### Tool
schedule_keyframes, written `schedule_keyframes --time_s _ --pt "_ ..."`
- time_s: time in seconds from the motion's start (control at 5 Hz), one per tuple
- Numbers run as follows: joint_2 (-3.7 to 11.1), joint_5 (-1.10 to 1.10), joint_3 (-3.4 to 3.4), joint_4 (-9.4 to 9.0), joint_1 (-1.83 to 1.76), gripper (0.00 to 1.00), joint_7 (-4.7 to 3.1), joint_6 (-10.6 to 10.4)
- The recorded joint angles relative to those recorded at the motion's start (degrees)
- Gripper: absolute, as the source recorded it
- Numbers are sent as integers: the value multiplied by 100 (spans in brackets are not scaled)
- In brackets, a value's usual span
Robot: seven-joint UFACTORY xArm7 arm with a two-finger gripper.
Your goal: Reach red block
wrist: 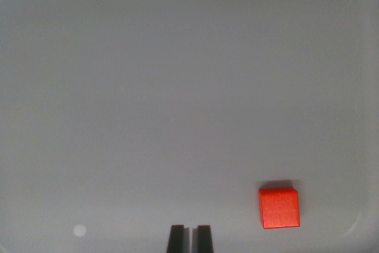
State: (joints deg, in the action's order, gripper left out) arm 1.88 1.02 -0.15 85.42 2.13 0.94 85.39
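Only got the one wrist cam, staring straight down from high up at the grey tray (pixel 177 87), fingertips (pixel 176 238) poking in at bottom edge.

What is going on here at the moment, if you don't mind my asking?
A robot arm is looking down into a pale grey tray through its wrist camera. Its tool shows at the bottom edge, the two dark fingertips close together with only a thin gap and nothing between them. The red block it is meant to reach lies flat on the tray floor toward the wrist view's right of the tool, apart from it and untouched.
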Motion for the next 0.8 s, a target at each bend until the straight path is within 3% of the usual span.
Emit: schedule_keyframes --time_s 0.2,0.4,0.6,0.8 --pt "0 0 0 0 0 0 0 0" --pt "9 -24 -14 -126 15 0 17 -141" --pt "9 -24 -14 -126 15 0 17 -141" --pt "19 -52 -31 -272 33 0 37 -305"
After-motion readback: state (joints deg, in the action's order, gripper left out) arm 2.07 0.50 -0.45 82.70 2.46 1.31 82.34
